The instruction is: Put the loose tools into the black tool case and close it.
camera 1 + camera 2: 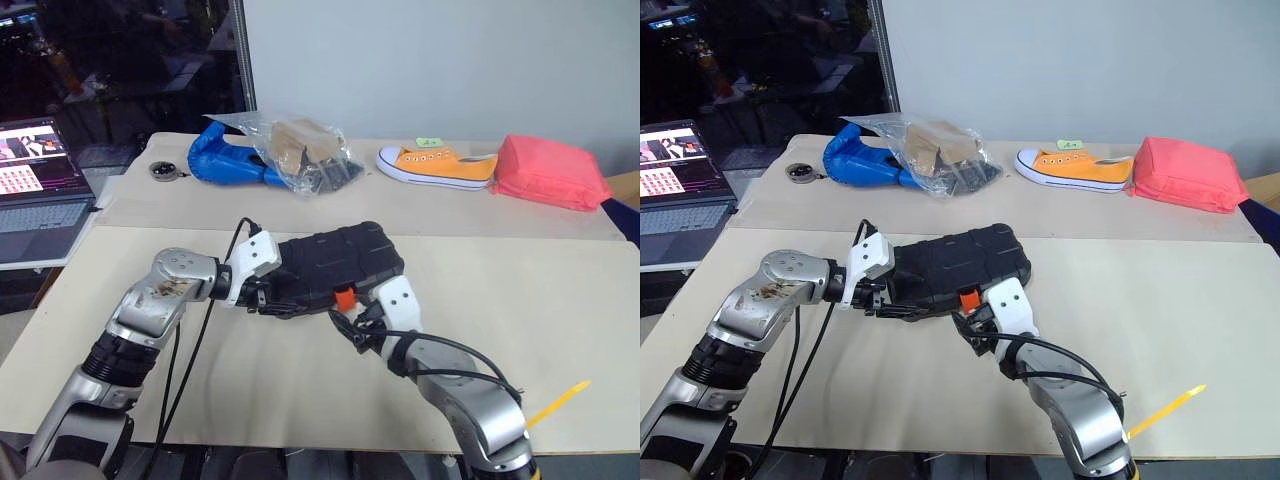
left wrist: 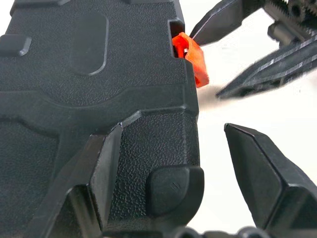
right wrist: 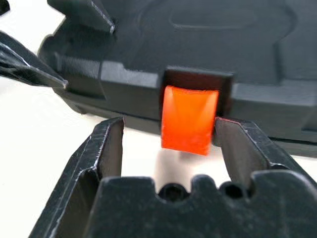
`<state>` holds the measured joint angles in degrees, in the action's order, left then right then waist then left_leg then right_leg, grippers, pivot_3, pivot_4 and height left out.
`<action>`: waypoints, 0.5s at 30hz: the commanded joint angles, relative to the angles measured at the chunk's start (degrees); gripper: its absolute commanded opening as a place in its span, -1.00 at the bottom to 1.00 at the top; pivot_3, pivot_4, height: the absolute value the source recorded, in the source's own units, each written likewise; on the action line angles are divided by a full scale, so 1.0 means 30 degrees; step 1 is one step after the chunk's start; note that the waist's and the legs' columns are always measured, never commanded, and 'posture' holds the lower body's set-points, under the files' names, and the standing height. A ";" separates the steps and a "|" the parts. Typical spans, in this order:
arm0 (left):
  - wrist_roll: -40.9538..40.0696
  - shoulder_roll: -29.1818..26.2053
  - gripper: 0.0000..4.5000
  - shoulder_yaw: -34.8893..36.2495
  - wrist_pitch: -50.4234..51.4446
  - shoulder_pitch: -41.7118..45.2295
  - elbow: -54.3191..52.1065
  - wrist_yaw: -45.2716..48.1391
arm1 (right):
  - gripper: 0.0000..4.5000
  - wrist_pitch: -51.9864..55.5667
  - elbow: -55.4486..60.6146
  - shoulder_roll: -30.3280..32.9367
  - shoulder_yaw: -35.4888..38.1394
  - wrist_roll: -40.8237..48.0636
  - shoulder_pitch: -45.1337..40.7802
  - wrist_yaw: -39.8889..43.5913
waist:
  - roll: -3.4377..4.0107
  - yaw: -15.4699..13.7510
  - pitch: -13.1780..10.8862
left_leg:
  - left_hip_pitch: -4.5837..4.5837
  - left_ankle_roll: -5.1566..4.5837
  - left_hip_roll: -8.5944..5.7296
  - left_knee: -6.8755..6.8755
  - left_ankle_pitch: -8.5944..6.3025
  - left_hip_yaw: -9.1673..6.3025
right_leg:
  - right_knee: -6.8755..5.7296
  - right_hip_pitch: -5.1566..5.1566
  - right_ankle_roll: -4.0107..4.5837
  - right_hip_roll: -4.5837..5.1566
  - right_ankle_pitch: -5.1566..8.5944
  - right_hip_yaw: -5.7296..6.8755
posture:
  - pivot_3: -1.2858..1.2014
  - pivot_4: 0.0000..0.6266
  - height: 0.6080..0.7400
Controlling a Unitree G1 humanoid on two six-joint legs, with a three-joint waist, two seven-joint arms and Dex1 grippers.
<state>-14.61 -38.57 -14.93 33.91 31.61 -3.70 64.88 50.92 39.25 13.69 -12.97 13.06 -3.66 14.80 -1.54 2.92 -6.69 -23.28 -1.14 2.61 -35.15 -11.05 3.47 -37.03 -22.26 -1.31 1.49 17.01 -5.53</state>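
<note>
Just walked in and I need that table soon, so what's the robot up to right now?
It is finishing with the black tool case, which lies shut on the table. The left hand is open, its fingers straddling the case's front corner. The right hand is open at the orange latch, one finger beside it. No loose tools lie out. A blue boxing glove, an orange sneaker and a pink pouch sit farther back.
</note>
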 commanded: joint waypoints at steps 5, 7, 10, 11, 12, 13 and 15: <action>0.0915 0.0022 0.56 -0.1341 0.0173 -0.0720 0.1833 0.0306 | -0.61 0.1481 0.1125 0.1010 0.1283 0.1539 -0.0058 0.0862 | -0.0006 -0.0097 -0.0001 | 0.0010 -0.0001 -0.0004 0.0001 0.0001 0.0002 | 0.0003 0.0002 -0.0012 -0.0009 0.0007 -0.0001 | 0.03 -0.52 1.00; 0.0962 0.0024 0.56 -0.1344 -0.0045 -0.0678 0.2001 0.0369 | -0.89 0.1527 0.0553 0.0889 0.1164 0.1487 -0.0518 0.0703 | -0.0007 -0.0091 -0.0001 | 0.0015 -0.0002 -0.0002 0.0001 0.0001 0.0000 | 0.0002 0.0002 -0.0013 -0.0014 0.0008 -0.0001 | 0.03 -0.52 1.00; 0.1067 0.0018 0.56 -0.1392 -0.0402 -0.0620 0.2191 0.0485 | -1.00 0.1341 -0.0921 0.0558 0.0683 0.1005 -0.1420 0.0260 | -0.0008 -0.0086 -0.0001 | 0.0028 -0.0002 -0.0001 -0.0001 0.0002 0.0000 | 0.0001 0.0005 -0.0031 -0.0018 0.0015 -0.0001 | 0.03 -0.52 1.00; 0.1087 0.0008 0.56 -0.1410 -0.0499 -0.0616 0.2233 0.0530 | -1.00 0.1142 -0.1469 0.0559 0.0396 0.0705 -0.1742 0.0127 | -0.0008 -0.0092 -0.0002 | 0.0031 -0.0002 -0.0002 -0.0001 0.0002 0.0001 | 0.0000 0.0005 -0.0030 -0.0017 0.0013 -0.0002 | 0.03 -0.52 1.00; 0.1090 -0.0010 0.56 -0.1413 -0.0584 -0.0617 0.2281 0.0577 | -1.00 0.0888 -0.2131 0.0310 0.0225 0.0440 -0.2119 -0.0117 | -0.0008 -0.0103 -0.0001 | 0.0029 -0.0003 -0.0002 -0.0001 0.0002 0.0000 | 0.0000 0.0006 -0.0028 -0.0017 0.0012 0.0002 | 0.03 -0.52 1.00; 0.1095 -0.0023 0.56 -0.1418 -0.0654 -0.0617 0.2318 0.0609 | -1.00 0.0622 -0.2658 0.0087 0.0099 0.0262 -0.2441 -0.0236 | -0.0009 -0.0100 0.0000 | 0.0030 -0.0003 -0.0002 -0.0001 0.0003 0.0001 | 0.0001 0.0006 -0.0028 -0.0018 0.0013 0.0002 | 0.03 -0.52 1.00; 0.1106 -0.0030 0.56 -0.1424 -0.0762 -0.0623 0.2373 0.0648 | -1.00 0.0084 -0.3491 -0.0349 -0.0053 -0.0009 -0.2984 -0.0315 | -0.0014 -0.0067 0.0002 | 0.0032 -0.0003 0.0000 -0.0001 0.0002 0.0003 | 0.0000 0.0006 -0.0007 -0.0025 0.0002 -0.0003 | 0.03 -0.52 1.00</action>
<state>-14.20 -38.24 -15.03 30.13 32.36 -0.18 66.15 54.77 30.12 13.97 -13.24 14.48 -10.26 15.29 -1.58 2.71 -6.68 -23.18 -1.15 2.61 -35.16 -11.04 3.48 -37.03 -22.24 -1.33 1.41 17.01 -5.54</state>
